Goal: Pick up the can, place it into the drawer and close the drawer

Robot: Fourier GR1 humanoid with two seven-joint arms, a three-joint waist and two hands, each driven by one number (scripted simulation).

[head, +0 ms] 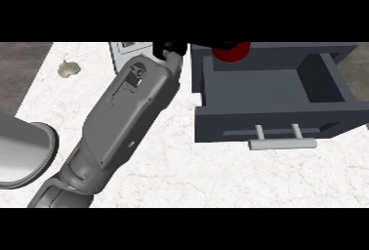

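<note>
Can (232, 51) is seen at the top middle, red, at the open drawer's (274, 88) back edge. It looks light, hard and smooth; round sides are best gripped. Left hand (170, 49) is mostly hidden; its grip cannot be told.

Kitchen, judging by a pale marble-veined tabletop (166, 166), a dark grey pull-out drawer (274, 93) with bar handle (282, 143) at 2 o'clock, a garlic bulb (68, 69) at 10 o'clock, a steel pot rim (45, 151) at 8 o'clock.
</note>
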